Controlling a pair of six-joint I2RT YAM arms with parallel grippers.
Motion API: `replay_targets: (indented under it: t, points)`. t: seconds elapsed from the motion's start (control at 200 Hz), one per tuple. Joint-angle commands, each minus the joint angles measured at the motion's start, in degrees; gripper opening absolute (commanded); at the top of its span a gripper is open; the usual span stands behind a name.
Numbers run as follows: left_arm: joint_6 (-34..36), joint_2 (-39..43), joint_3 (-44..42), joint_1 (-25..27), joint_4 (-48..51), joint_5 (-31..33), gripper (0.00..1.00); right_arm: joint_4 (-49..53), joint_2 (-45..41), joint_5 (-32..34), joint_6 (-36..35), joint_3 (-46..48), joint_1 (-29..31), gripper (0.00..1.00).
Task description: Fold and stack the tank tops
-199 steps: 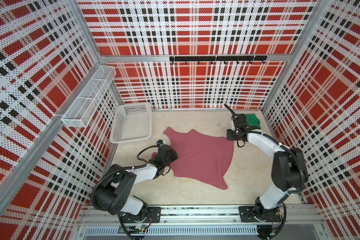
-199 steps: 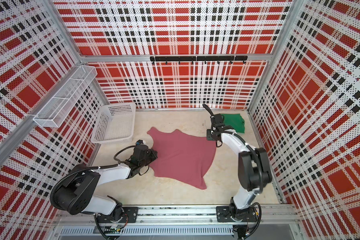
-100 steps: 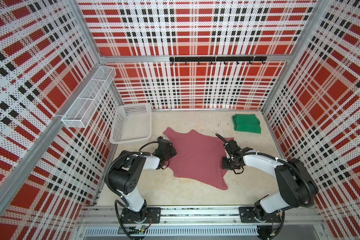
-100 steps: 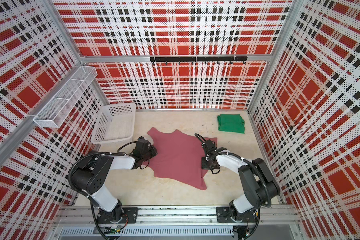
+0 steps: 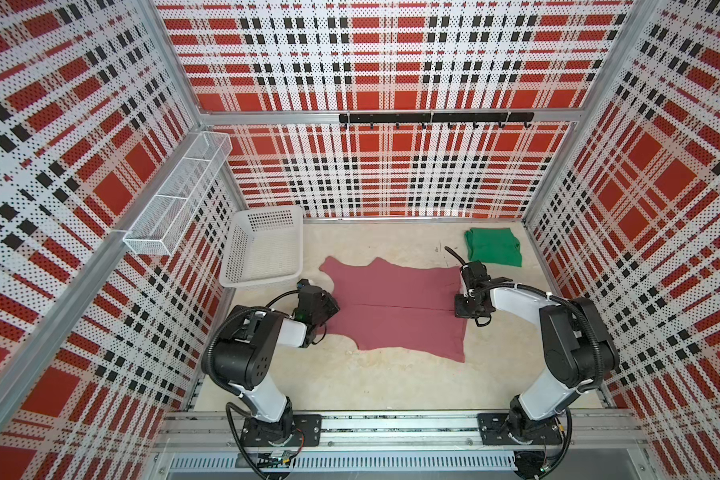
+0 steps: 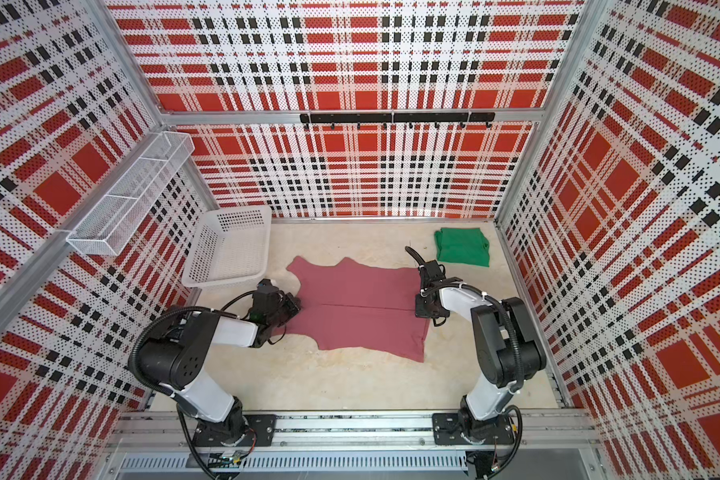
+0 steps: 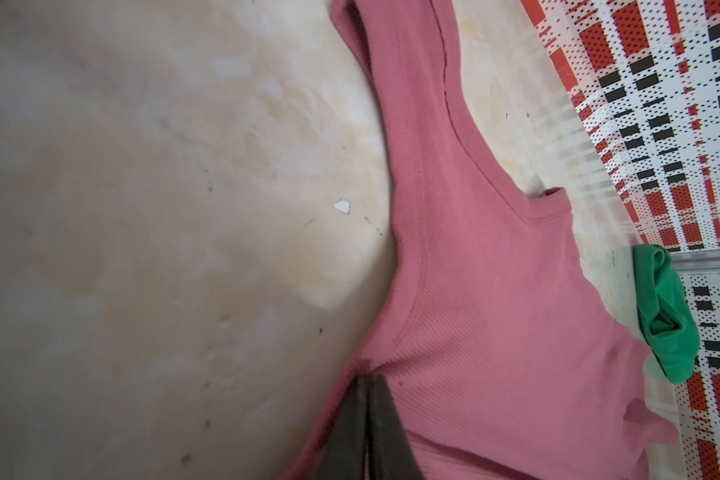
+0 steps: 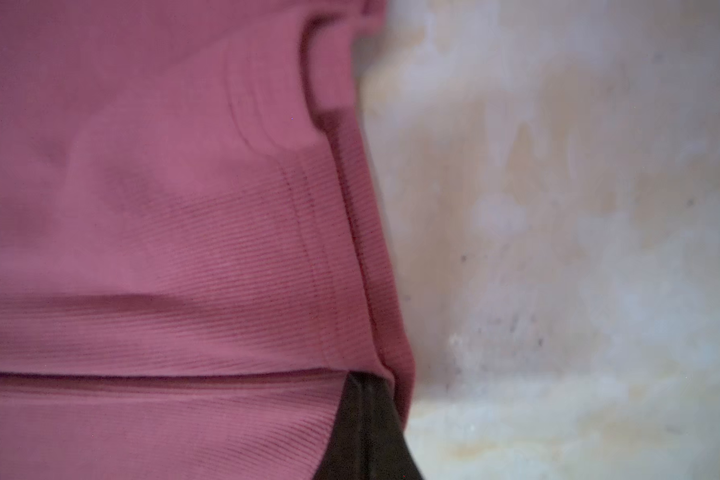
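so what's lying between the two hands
Only the pink top, lying flat with a fold line running across it, as both top views show.

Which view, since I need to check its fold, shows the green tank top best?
A top view. Both top views show the whole green tank top lying folded flat by the back wall. The left wrist view catches only its bunched edge past the pink tank top; the right wrist view misses it entirely.
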State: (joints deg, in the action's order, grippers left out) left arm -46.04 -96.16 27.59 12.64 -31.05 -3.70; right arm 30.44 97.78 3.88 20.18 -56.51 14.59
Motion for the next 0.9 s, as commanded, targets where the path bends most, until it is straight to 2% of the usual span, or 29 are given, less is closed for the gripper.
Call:
replay_targets:
  t: [0.0, 0.12, 0.14, 0.246, 0.381, 0.571, 0.757, 0.897]
  points:
    - [0.25, 0.28, 0.99, -0.34, 5.05, 1.38, 0.11, 4.19, 0.33, 1.07, -5.62, -5.42, -0.66, 0.14]
    - [2.05, 4.18, 4.91, 1.07, 10.66, 5.45, 0.17, 5.13, -1.18, 1.45, -6.09, -8.94, -1.37, 0.23]
    - [2.61, 4.57, 6.1, 3.09, 12.58, 6.57, 0.18, 4.89, -1.18, 1.19, -5.9, -9.33, -1.61, 0.24]
    - [6.16, 3.69, 13.35, 6.49, 17.33, 9.47, 0.24, 2.85, 0.7, 0.21, -4.11, -11.31, -2.07, 0.26]
    - [9.8, -5.34, 25.21, 9.87, 19.69, 5.63, 0.26, -3.89, 4.09, -5.63, -1.14, -12.42, -0.74, 0.19]
    - [12.99, -19.67, 40.77, 12.93, 22.26, 2.28, 0.24, -9.09, 10.34, -4.81, 0.99, -15.36, -0.1, 0.11]
    - [12.13, -27.92, 47.22, 13.28, 22.36, -0.69, 0.22, -9.34, 16.75, -3.39, 0.53, -19.73, -0.76, 0.12]
    - [9.1, -32.22, 48.81, 11.44, 20.16, -3.01, 0.22, -7.33, 21.7, -2.49, -0.28, -24.08, -1.19, 0.15]
